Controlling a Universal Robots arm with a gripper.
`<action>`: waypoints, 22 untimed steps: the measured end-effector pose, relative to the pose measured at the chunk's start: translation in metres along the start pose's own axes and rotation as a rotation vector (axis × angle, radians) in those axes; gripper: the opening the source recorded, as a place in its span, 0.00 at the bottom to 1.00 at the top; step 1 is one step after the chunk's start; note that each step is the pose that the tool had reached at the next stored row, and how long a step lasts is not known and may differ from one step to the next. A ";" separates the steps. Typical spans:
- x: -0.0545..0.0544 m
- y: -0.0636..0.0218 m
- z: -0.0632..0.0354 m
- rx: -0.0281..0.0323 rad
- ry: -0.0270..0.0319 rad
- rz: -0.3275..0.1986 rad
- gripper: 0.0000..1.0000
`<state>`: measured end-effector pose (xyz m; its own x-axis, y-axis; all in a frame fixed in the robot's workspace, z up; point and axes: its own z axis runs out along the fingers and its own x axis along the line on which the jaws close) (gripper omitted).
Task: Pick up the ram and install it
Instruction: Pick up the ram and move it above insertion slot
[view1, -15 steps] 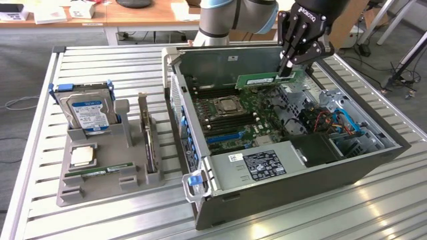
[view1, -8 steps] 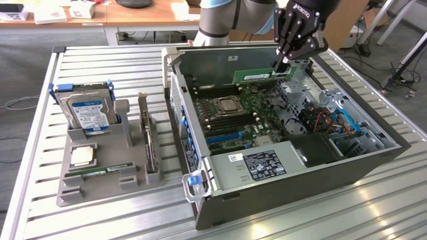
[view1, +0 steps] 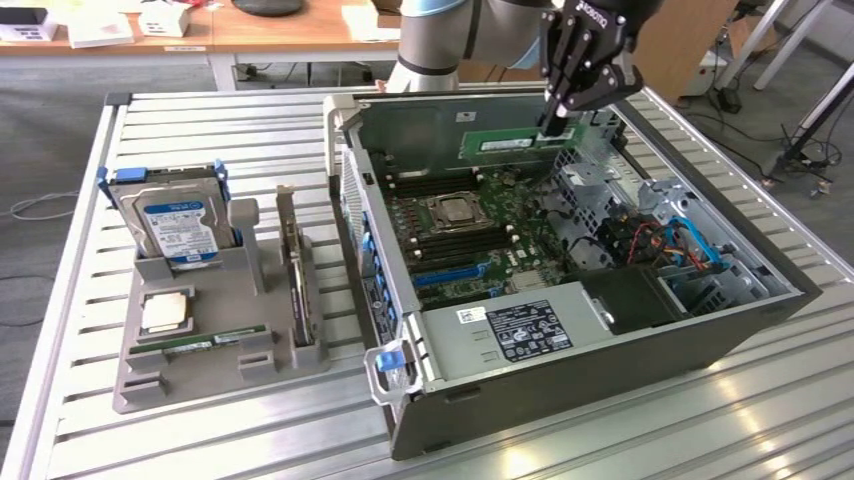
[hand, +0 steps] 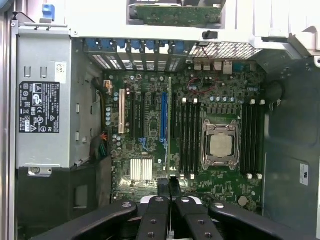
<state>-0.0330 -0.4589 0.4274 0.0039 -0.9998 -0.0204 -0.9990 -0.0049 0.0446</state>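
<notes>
Claw (view1: 551, 128) clamps ram (view1: 507, 145) over open case (view1: 601, 385); hard drive (view1: 174, 225), CPU (view1: 167, 312) on tray (view1: 147, 388).

- The counter (view1: 200, 440) is a metal top made of long parallel slats with grooves between them (pale silver, with bright glare near the front edge).
- A grey moulded holder (view1: 200, 375) sits flat on the slats toward the exterior view's left.
- An open computer case (view1: 587, 385) lies on its side toward the exterior view's right, just beside the holder, with a narrow strip of bare slats between them.
</notes>
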 end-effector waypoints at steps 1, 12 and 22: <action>-0.002 0.0000 0.0002 0.0000 0.0000 0.000 0.12; -0.024 -0.0002 0.0022 0.0001 -0.0002 0.001 0.12; -0.031 -0.0003 0.0029 0.0000 -0.0002 0.001 0.12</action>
<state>-0.0330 -0.4277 0.4251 0.0027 -0.9998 -0.0205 -0.9990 -0.0036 0.0446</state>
